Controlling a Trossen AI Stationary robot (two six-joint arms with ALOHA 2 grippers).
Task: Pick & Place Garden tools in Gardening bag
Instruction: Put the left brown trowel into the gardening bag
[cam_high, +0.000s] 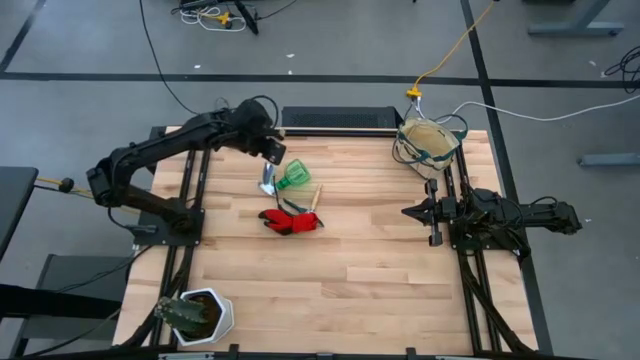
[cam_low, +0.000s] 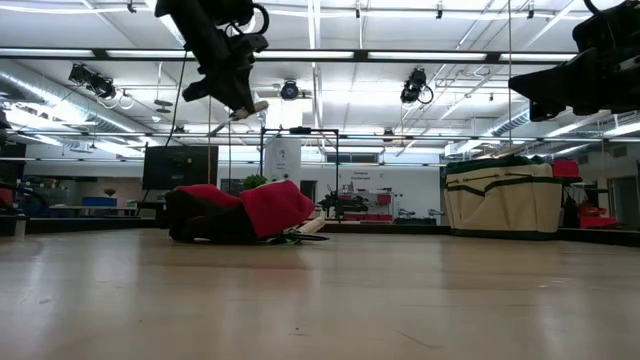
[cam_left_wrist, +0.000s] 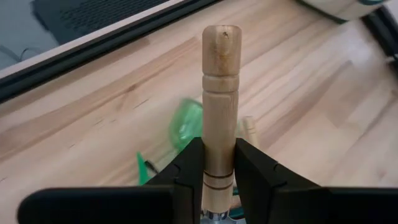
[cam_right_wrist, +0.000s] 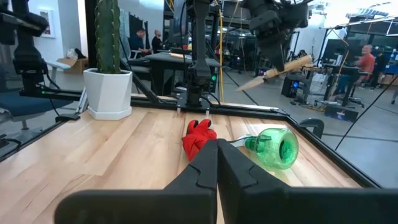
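**Left arm lifts a wooden-handled tool above the table**

The left gripper (cam_left_wrist: 219, 177) hangs in the air above the green watering vessel (cam_high: 294, 176), its two fingers pinched on the pale wooden handle of a hand tool (cam_left_wrist: 220, 93). From the right wrist camera the tool slants in the air, held well clear of the wooden table (cam_high: 360, 290).

The green watering vessel lies on its side on the table. Just beside it, toward the table's middle, lies the red glove (cam_high: 288, 220), with another slim wooden-handled tool (cam_high: 316, 198) next to the glove.

The gardening bag (cam_high: 428, 141), beige canvas with green trim, stands upright well apart from the vessel, at the table's far right corner in the overhead view.

The right gripper (cam_high: 410, 211) waits on the bag's side of the table, far from the vessel, its fingers pressed together and holding nothing.

A white pot with a cactus-like plant (cam_high: 196, 314) stands at the near left corner, well away from the vessel.
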